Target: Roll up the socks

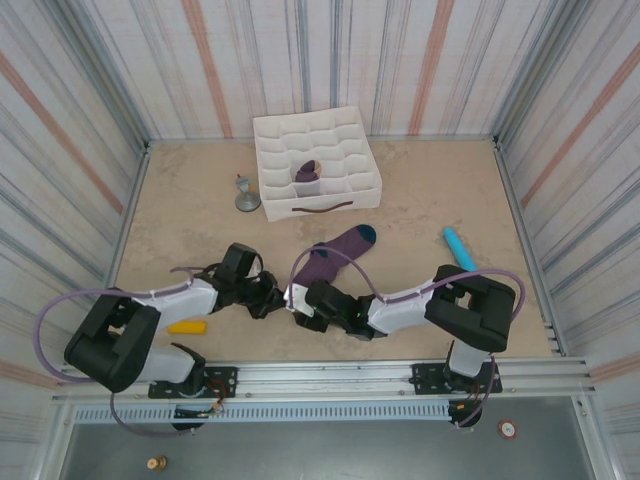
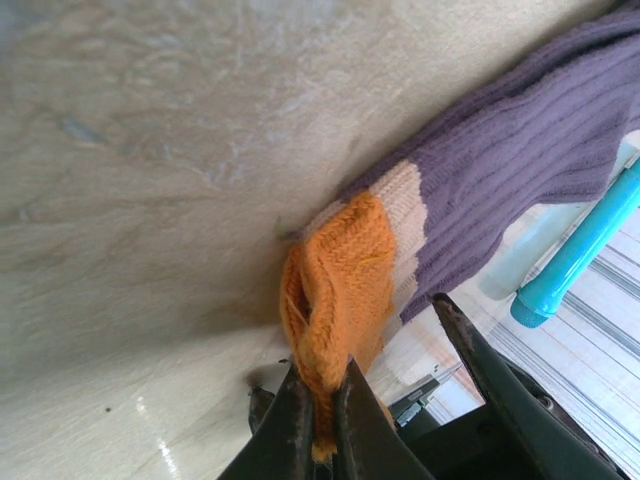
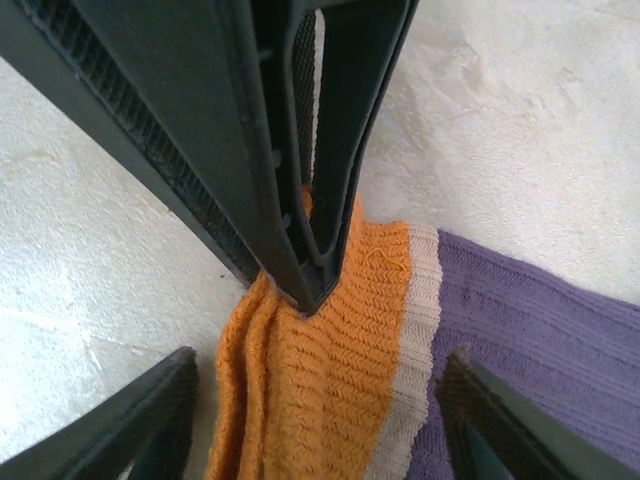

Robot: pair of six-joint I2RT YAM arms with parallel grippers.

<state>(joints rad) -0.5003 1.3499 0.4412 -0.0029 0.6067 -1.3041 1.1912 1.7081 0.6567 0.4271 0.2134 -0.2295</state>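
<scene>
Starting on your left, the yellow block [image 1: 187, 326] is lying on the table [image 1: 440, 180] behind your left gripper [image 1: 280, 298], beside its forearm and well apart from the fingertips. That left gripper is clenching the orange cuff [image 2: 340, 280] of the purple sock [image 2: 520, 160]. In the left wrist view its two fingers [image 2: 285, 440] are pressing together with a fold of orange knit squeezed between them, and the cuff is bunching up at the tips. From that pinch the sock is stretching away ahead and to the right of the left gripper, lying flat on the table, with its navy toe [image 1: 367, 234] at the far end.

Your right gripper [image 3: 320, 360] is facing the left one, nearly tip to tip. It is released and holding nothing. Its fingers [image 3: 140, 430] are standing wide apart, one on each side of the cuff, and the left gripper's closed fingers are coming down between them onto the orange band. You cannot tell whether either right finger is touching the fabric.

Beyond both grippers, the white organizer box [image 1: 345, 195] is sitting on the table with a rolled sock [image 1: 307, 172] resting in one of its compartments. A small grey object [image 1: 246, 198] is standing just to the left of the box. To the right of your right gripper, well apart from its fingers, the teal cylinder [image 1: 460, 247] is lying on the table.
</scene>
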